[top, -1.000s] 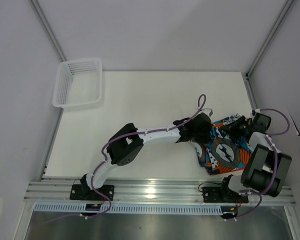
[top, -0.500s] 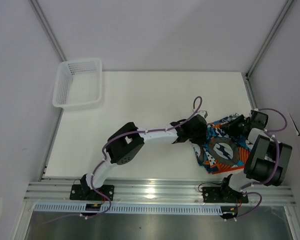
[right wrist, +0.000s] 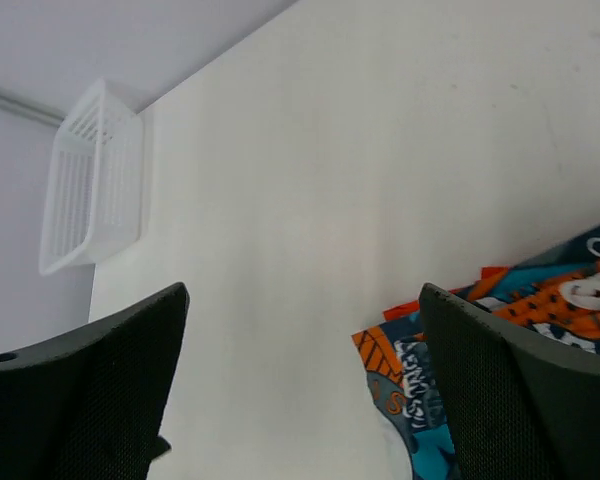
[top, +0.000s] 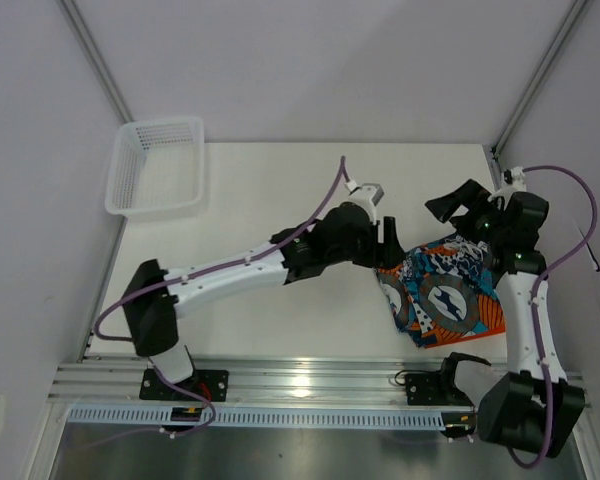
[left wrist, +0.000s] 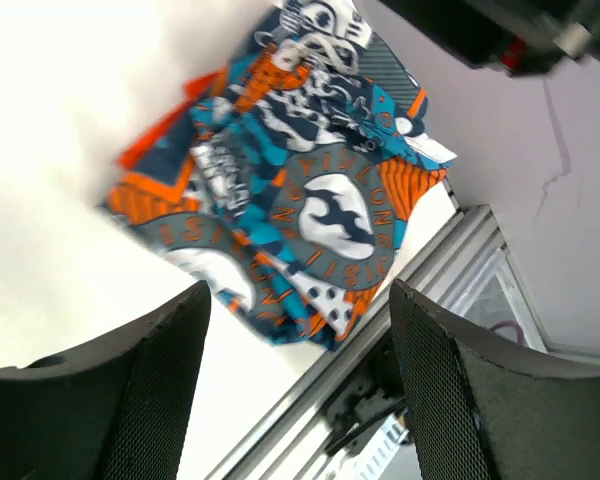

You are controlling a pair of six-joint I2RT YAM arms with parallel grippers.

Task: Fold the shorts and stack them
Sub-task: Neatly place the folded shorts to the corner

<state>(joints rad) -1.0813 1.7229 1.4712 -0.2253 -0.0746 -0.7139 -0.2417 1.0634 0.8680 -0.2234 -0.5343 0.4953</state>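
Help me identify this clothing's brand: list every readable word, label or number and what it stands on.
Round emblem on the patterned shorts: letters ring it, seemingly "...VILON...", too creased and skewed to read with certainty.
Second emblem: lettering, unreadable.
White basket: no text visible.

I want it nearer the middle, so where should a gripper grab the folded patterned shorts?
Pinch the patterned shorts at their left edge, coming down from the side toward the middle of the table. The bundle lies flat and folded with open tabletop there, while its near corner sits close to the front rail, probably leaving less room.
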